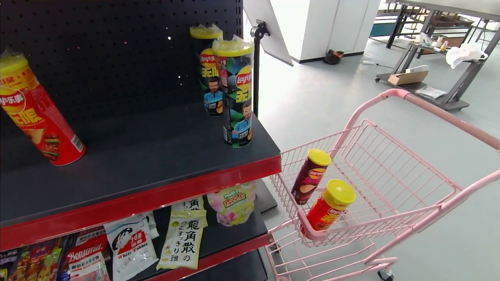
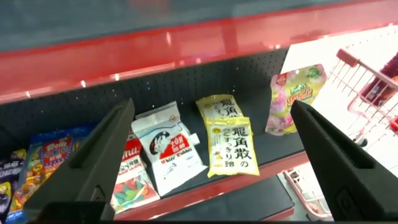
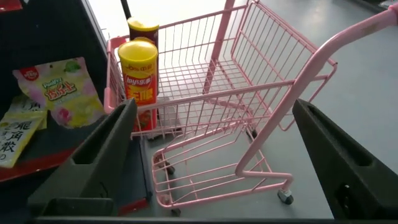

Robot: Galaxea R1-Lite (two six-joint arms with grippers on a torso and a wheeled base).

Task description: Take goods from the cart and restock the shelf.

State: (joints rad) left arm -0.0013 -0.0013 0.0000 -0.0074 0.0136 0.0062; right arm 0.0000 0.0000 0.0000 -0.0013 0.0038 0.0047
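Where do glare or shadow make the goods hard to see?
Head view: the lower shelf lies in shade under the upper shelf, but its snack bags are readable. Left wrist view: bright streaks on the red shelf edge; the floor behind the pink cart is washed out white. Right wrist view: even light on the chip cans.

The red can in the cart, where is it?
Head view, right side: the red can leans in the pink cart's end nearest the shelf, beside the maroon can.

The left gripper (image 2: pixel 212 104), fingers spread wide, faces the lower shelf (image 2: pixel 277 150), where a white bag (image 2: pixel 171 146), two overlapping yellow bags (image 2: pixel 231 149) and a pink-green pouch (image 2: pixel 295 99) sit side by side, near the pink cart (image 2: pixel 367 81).
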